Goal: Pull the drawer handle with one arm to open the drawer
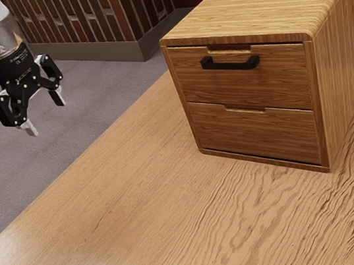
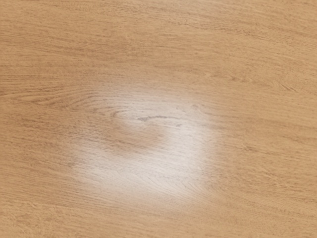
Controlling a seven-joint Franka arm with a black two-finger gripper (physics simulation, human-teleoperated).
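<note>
A wooden cabinet point(image 1: 327, 63) with two drawers stands on the table at the exterior view's right. The upper drawer point(image 1: 243, 86) carries a black bar handle point(image 1: 230, 63) and sits flush with the cabinet front. Below it, the lower drawer point(image 1: 257, 130) has no handle and is also flush. My gripper point(image 1: 44, 115) hangs open high at the exterior view's upper left, far from the handle, with nothing between its fingers. Under my hand the wrist view looks down on bare wooden tabletop point(image 2: 158, 74) with a pale glare patch.
The wooden table point(image 1: 177, 226) stretches wide in front of the cabinet. Its edge runs diagonally at the exterior view's left, with grey floor point(image 1: 82, 120) beyond. A brick wall with a slatted panel point(image 1: 99, 11) stands at the back.
</note>
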